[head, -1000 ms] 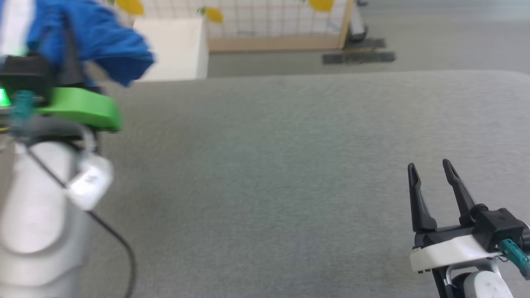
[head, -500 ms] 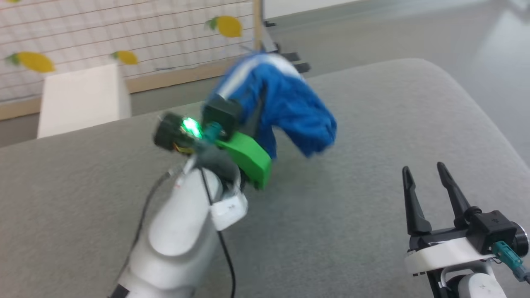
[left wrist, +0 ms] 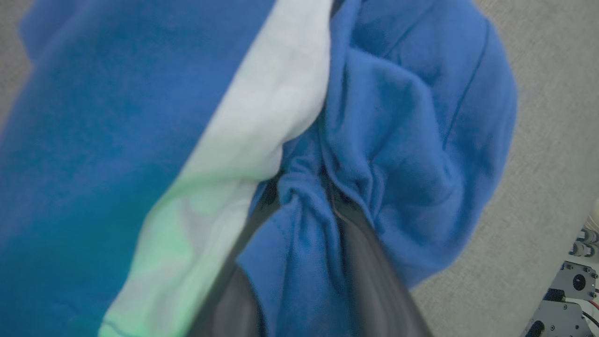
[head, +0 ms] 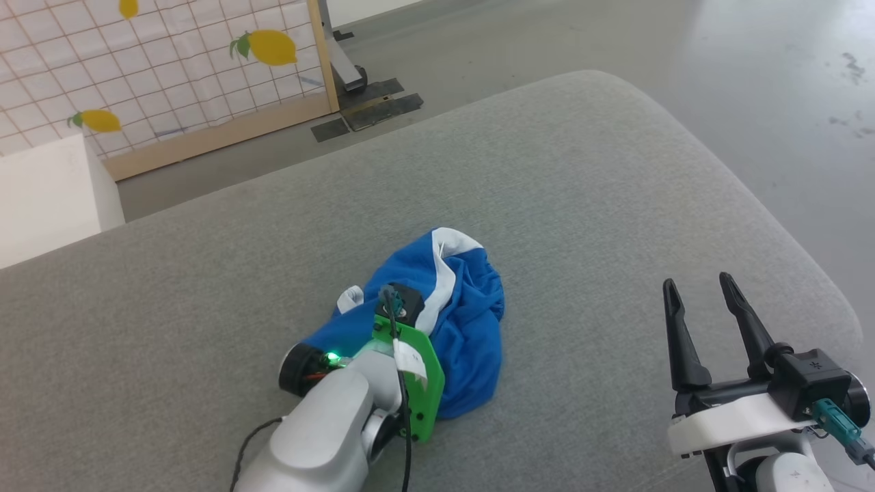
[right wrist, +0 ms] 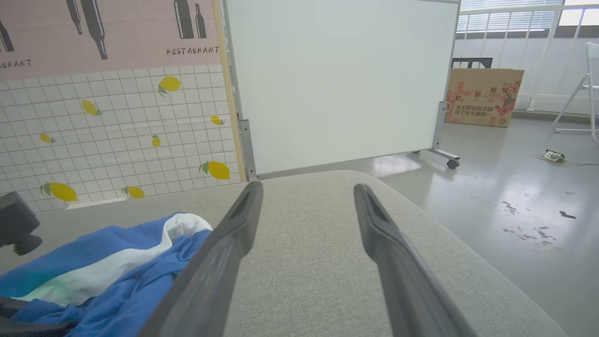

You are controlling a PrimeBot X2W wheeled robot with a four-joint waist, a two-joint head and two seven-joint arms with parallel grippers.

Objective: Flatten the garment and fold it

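Note:
The garment [head: 465, 321] is a crumpled royal-blue heap with a white stripe, lying on the grey cushioned surface [head: 581, 205] near the middle of the head view. My left gripper [left wrist: 302, 192] presses down into the heap, its two dark fingers half open and opening around a bunched fold of blue cloth; the white stripe [left wrist: 262, 121] runs just beside them. In the head view the fingers are buried under the cloth behind the green wrist plate [head: 417, 383]. My right gripper [head: 697, 290] hovers open and empty at the lower right, well clear of the garment [right wrist: 107, 267].
The grey surface drops off at a rounded edge [head: 786, 232] on the right, bare floor beyond. A lemon-patterned tiled partition [head: 171, 68] and a white box [head: 48, 198] stand behind it. A white panel on castors [right wrist: 341, 79] and a cardboard box [right wrist: 484, 96] lie farther off.
The head camera has swung. My left arm carried the garment down from the air; the cloth now rests in a heap on the grey surface. The right gripper moved too, still open.

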